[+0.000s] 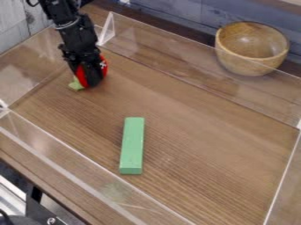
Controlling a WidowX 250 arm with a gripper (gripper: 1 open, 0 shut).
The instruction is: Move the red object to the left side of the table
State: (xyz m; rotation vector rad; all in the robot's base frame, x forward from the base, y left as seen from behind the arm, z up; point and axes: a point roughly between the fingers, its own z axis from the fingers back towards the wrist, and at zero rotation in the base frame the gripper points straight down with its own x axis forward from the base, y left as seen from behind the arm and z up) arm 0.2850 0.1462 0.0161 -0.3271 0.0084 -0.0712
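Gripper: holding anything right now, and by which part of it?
The gripper is closed on the red toy fruit, gripping its round body from above, by the look of it; the fingers hide the exact contact spots.
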